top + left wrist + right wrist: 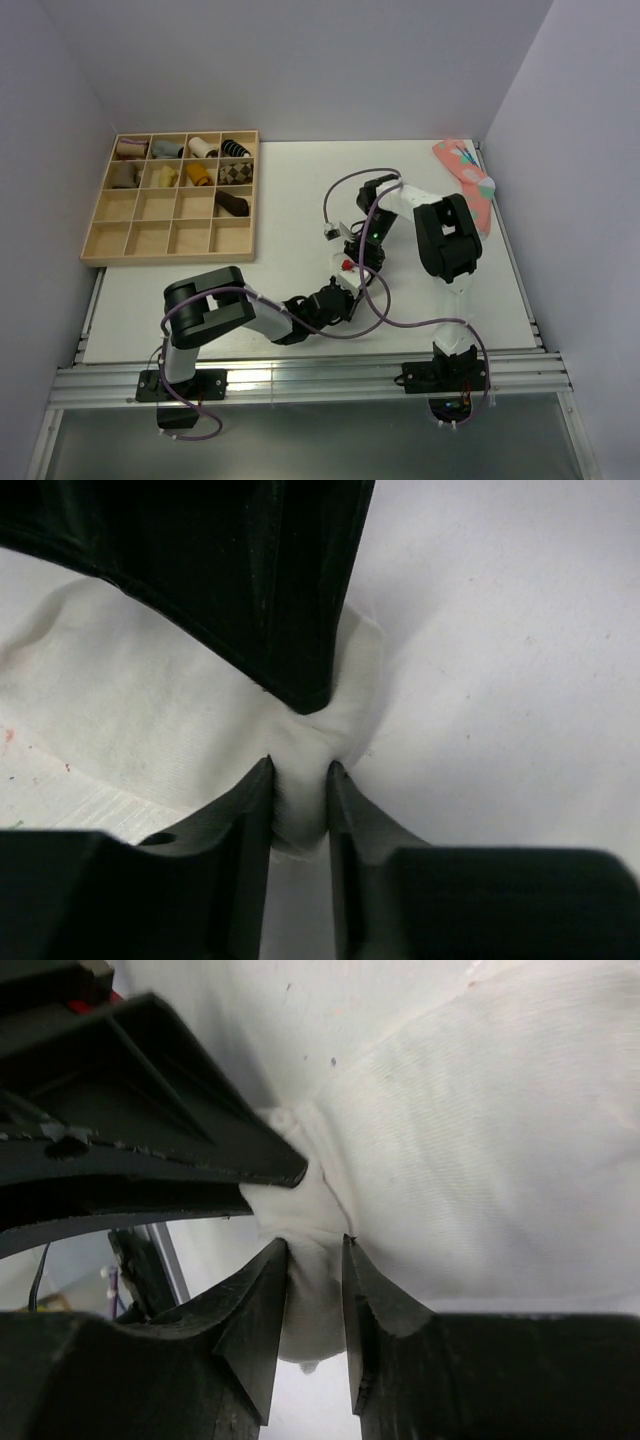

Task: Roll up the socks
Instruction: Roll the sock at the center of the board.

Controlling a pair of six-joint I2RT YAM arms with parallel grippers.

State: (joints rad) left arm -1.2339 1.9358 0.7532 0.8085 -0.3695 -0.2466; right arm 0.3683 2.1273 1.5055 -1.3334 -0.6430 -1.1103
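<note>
The socks (150, 710) lie flat on the white surface (520, 630), at the middle of the top view, where the two arms meet and hide most of the cloth. The left pincer (300, 763) stands narrow, a bunched fold of the white cloth nipped between its tips. In its own view the fabric fans out from that nip toward the left and upper left of the frame and runs off the edge. The right pincer (315, 1242) is narrow too, closed on a fold of the same cloth. In its view the sock spreads toward the upper right and again leaves the frame. The two pincers face each other tip to tip, just beside one another on one corner of the cloth. Neither close view shows the whole sock, so I cannot tell which way its long axis runs. A wooden tray (100, 235) of sock rolls sits at the upper left of the top view. A pink sock (468, 180) lies at the upper right.
</note>
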